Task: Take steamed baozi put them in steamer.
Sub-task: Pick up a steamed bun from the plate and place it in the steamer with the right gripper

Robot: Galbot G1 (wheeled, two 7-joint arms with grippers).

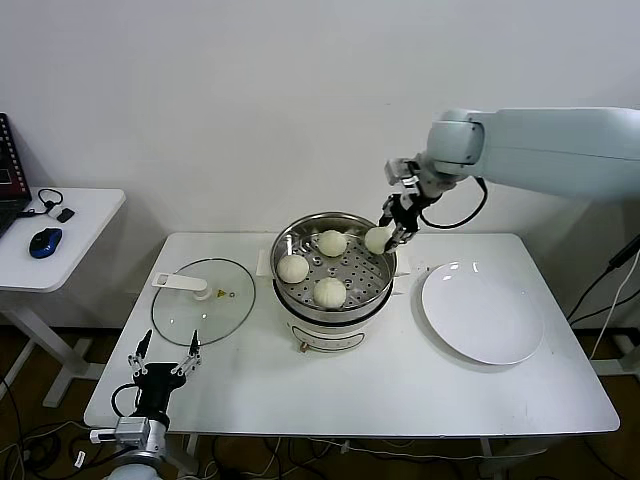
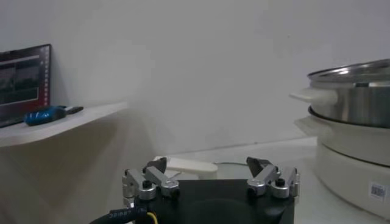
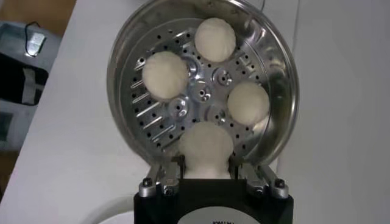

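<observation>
1. Currently: right gripper (image 1: 384, 237) clamped on the fourth baozi (image 3: 206, 148), hanging above the steamer (image 1: 283, 243) rim on the side facing the bench's right edge. Held clear of the rim, likely so the bun drops into the one free slot.
2. Round bun, no long axis; which way its dome faces, cannot tell.
3. Three baozi (image 1: 293, 268) already on the perforated tray, spaced apart.
4. Steamer mid-bench, toward the far edge. White plate (image 1: 482, 312) bare, near the right edge. Glass lid (image 1: 203, 300) flat, toward the left edge.
5. Left gripper (image 1: 166, 357) parked off the near-left corner, fingers apart.
</observation>
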